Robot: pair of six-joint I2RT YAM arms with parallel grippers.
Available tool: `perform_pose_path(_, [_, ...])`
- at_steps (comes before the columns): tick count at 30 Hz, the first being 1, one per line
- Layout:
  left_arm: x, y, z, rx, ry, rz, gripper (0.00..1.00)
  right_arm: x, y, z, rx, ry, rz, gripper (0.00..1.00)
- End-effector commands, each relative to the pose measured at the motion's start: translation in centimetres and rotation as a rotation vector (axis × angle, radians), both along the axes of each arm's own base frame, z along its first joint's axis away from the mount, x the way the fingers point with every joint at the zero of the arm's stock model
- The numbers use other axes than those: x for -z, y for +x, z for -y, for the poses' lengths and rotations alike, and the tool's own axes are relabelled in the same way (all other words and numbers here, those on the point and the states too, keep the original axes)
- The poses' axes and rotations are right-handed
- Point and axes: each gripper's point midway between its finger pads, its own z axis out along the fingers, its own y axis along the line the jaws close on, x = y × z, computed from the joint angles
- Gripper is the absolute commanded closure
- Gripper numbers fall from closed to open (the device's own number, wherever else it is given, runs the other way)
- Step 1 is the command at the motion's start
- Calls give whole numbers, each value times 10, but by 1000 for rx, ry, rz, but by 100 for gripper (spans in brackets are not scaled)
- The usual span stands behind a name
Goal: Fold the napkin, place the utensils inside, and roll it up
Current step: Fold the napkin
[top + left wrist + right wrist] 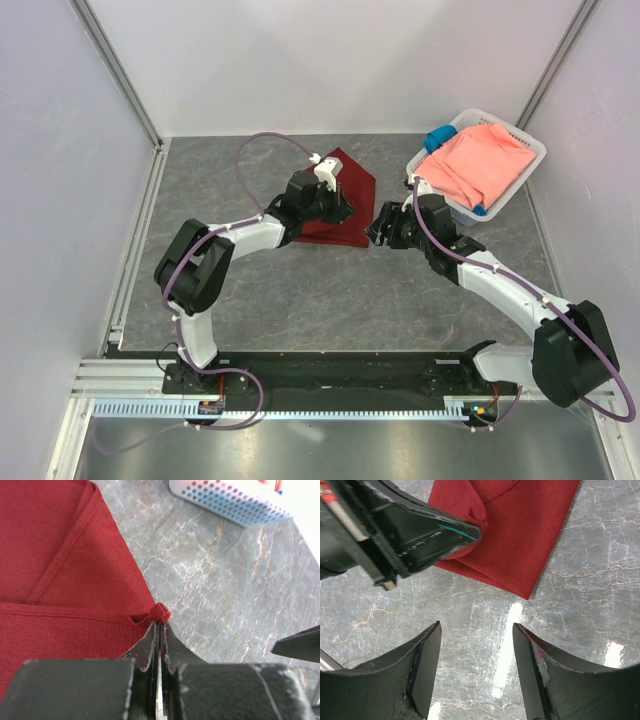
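The dark red napkin [352, 178] lies on the grey table behind the two grippers, with one part folded over itself [60, 555]. My left gripper [160, 624] is shut on a small bunched corner of the napkin [161, 612] at its right edge. In the right wrist view the napkin [520, 530] lies ahead, and the left gripper's dark fingers [420, 535] pinch a folded part of it at the upper left. My right gripper [476, 626] is open over bare table just short of the cloth, with nothing between its fingers. It sits to the right of the left gripper [338, 207] in the top view. The utensils are out of view.
A white perforated basket [530, 150] stands at the back right, holding a salmon-pink cloth [480, 165] and a small blue cloth [438, 138]. The basket's wall [225, 500] is close beyond the napkin. Walls enclose the table on the left, back and right.
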Motion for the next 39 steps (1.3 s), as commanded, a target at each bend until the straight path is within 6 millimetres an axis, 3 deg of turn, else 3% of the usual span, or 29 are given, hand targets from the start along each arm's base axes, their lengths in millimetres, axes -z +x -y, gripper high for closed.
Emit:
perform_pose_path(1, [5,4,8,43,55,32,98,-5,1,5,12,-8,27,33])
perform_pose_path(9, [33,-2,14,64,131,-2,98,-1,0,5,11,-13,19,33])
perform_pose_path(23, [45,-22,22,130,217,17,98,4,-1,7,21,-17,7,33])
perform_pose_path(26, [41,-24,23,142,212,10,86,3,-1,8,27,-15,9,33])
perform_pose_path(27, [40,-26,23,145,210,7,70,4,-2,9,29,-18,7,32])
perform_pose_path(30, [29,-30,22,151,193,9,38,6,-3,11,47,-18,1,32])
perform_pose_path(31, [25,-31,23,149,183,12,19,5,-2,12,49,-17,2,32])
perform_pose_path(35, [-6,-32,22,140,139,51,13,9,0,14,68,-10,-16,32])
perform_pose_path(39, [-33,-27,0,13,138,78,11,18,4,14,76,-4,-48,32])
